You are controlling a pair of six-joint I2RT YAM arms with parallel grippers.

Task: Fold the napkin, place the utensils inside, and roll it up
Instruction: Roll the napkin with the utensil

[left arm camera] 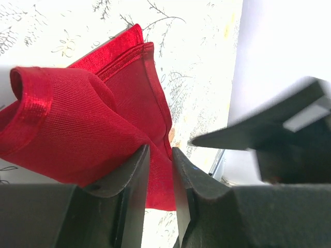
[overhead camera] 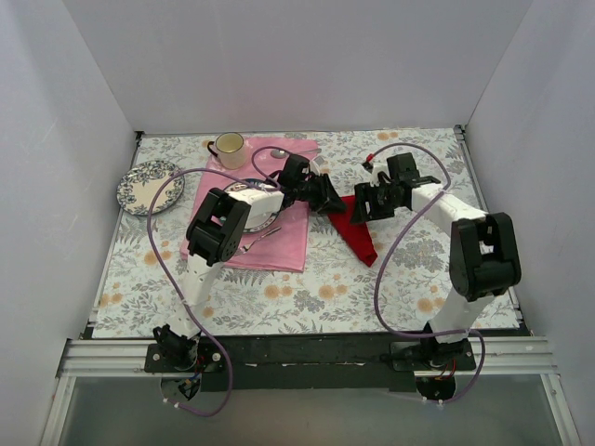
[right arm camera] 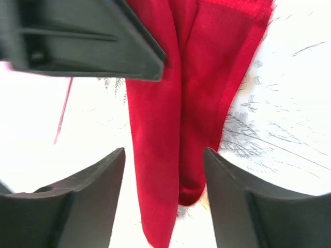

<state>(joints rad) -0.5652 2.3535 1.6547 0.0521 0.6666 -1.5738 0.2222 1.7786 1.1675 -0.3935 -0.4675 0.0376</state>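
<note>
The deep red napkin [overhead camera: 361, 237] lies bunched in a long strip on the flowered table, right of the pink cloth. My left gripper [overhead camera: 327, 197] is closing on its far end; in the left wrist view the red cloth [left arm camera: 77, 124] is between the narrow jaws of the gripper [left arm camera: 160, 155] and folds over to the left. My right gripper [overhead camera: 364, 206] is open just right of the left one. In the right wrist view its open gripper [right arm camera: 164, 160] straddles the hanging napkin [right arm camera: 165, 129] without touching it. The spoon with the dark patterned handle is not in view.
A pale pink cloth [overhead camera: 284, 237] lies left of the napkin, with a plate [overhead camera: 263, 221] and a silver utensil [overhead camera: 257, 241] on it under the left arm. A cream cup [overhead camera: 229, 144] and a patterned plate [overhead camera: 147, 185] stand at the back left. White walls enclose the table.
</note>
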